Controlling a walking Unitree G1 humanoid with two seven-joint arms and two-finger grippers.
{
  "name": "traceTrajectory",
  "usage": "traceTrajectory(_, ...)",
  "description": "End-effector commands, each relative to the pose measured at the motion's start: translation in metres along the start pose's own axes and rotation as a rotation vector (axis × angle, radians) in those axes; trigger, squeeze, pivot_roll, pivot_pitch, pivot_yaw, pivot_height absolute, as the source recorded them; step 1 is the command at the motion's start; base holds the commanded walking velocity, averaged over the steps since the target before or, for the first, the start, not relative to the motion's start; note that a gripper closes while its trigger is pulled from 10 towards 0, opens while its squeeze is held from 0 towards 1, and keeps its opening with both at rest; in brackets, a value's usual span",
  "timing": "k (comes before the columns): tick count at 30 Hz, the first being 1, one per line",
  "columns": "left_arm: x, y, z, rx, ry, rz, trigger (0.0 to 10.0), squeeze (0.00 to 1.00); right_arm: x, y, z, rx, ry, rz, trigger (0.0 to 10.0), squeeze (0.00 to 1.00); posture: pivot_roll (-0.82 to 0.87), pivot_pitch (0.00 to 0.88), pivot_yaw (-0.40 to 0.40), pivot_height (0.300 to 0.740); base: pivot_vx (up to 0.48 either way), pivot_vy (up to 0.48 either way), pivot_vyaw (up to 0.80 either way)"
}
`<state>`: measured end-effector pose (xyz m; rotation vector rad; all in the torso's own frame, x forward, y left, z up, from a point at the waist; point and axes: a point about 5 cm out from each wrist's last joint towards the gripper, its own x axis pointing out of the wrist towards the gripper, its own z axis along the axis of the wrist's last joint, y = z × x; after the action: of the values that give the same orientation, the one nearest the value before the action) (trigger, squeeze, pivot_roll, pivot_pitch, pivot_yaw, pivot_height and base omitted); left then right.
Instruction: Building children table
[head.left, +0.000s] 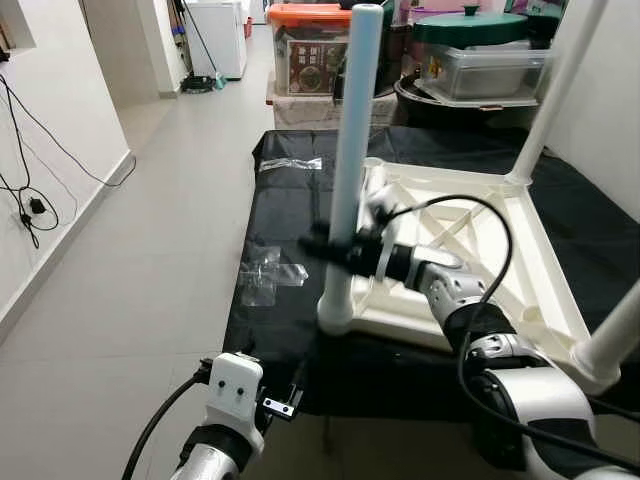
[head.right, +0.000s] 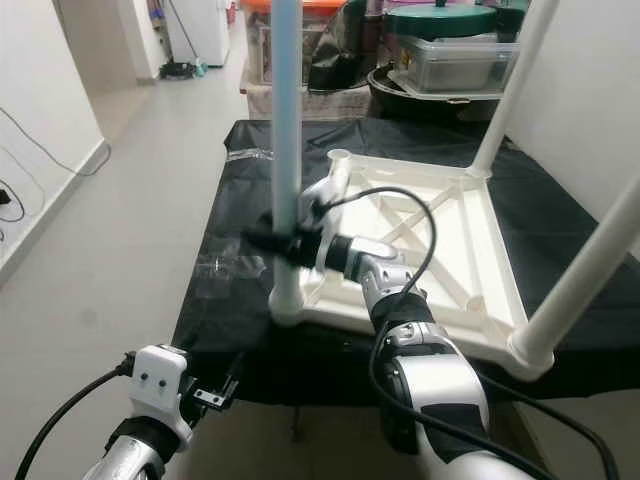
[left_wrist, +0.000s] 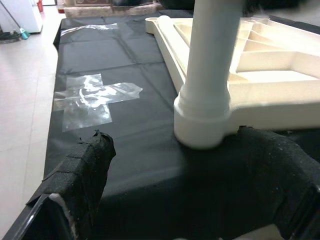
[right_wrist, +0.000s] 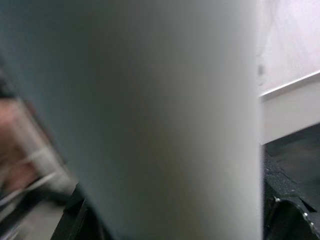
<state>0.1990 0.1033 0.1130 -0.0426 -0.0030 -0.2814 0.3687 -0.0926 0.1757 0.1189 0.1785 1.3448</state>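
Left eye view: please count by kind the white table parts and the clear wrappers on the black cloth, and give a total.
White round plastic legs standing upright: 3 (the right gripper grips one)
Upturned white plastic table top: 1
Clear plastic wrappers lying flat on the cloth: 2
White round plastic leg lying on the table top: 1
Total: 7

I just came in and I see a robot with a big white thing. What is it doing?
The robot is putting together a little table. The white tabletop lies upside down on a black cloth. The right tool is closed around a pale blue leg that stands upright in the near corner socket. Two white legs already stand in other corners, and one corner socket is open. The left tool waits low by the cloth's edge.
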Motion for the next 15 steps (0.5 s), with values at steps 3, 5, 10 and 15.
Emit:
traceTrajectory(3, -0.001, 0.001, -0.004, 0.001, 0.024, 0.007, 10.0, 0.0, 0.009, 0.007, 0.0, 0.006, 0.059, 0.132, 9.8, 0.0, 0.12, 0.0, -0.034, 0.74, 0.0, 0.0, 0.0)
traceTrajectory(5, -0.001, 0.001, -0.005, 0.0, 0.024, 0.007, 10.0, 0.0, 0.009, 0.006, 0.002, 0.002, 0.053, 0.115, 3.2, 0.0, 0.12, 0.0, -0.034, 0.74, 0.0, 0.0, 0.0)
traceTrajectory(10, -0.001, 0.001, -0.005, 0.0, 0.027, 0.006, 10.0, 0.0, 0.006, -0.006, 0.013, -0.094, -0.037, -0.106, 0.0, 0.0, 0.12, 0.0, -0.034, 0.74, 0.0, 0.0, 0.0)
traceTrajectory(15, -0.001, 0.001, -0.005, -0.001, 0.026, 0.005, 10.0, 0.0, 0.001, -0.018, 0.016, -0.122, -0.074, -0.351, 0.0, 0.0, 0.11, 0.0, -0.034, 0.74, 0.0, 0.0, 0.0)
